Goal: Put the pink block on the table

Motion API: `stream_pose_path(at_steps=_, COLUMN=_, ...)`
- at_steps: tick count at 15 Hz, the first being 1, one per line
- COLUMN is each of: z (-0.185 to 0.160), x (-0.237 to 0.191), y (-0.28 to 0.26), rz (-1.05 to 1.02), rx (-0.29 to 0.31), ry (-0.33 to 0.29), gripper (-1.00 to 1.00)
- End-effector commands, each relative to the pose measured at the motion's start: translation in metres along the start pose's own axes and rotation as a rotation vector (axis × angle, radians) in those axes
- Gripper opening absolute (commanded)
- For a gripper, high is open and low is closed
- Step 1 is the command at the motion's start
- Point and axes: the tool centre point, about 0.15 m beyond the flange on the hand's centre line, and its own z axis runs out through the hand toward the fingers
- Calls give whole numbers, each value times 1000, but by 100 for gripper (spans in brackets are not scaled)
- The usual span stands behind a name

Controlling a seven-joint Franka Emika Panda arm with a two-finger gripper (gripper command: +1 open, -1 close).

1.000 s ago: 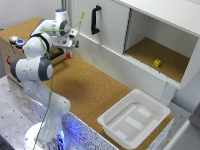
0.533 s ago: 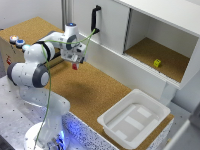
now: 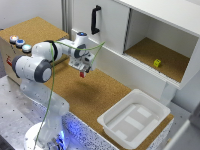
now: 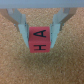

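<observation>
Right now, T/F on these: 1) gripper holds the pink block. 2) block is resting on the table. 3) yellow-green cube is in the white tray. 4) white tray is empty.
1) True: the gripper is shut on the pink block.
2) False: the block hangs above the table, not touching it.
3) False: the yellow-green cube sits in the open cabinet.
4) True: nothing shows in the white tray.

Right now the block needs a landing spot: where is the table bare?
The table is bare under the gripper holding the pink block, between the button box and white tray. The tray's end holds only the tray.
</observation>
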Motion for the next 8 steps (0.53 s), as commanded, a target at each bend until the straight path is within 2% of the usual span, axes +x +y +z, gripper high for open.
stream_pose_path(at_steps=1, z=28, x=20, y=23, rz=26, rx=-42, ry=12, gripper=-100)
stream_pose_path(at_steps=8, z=55, x=18, y=31, rz=172, rx=12, ry=21, gripper=-100)
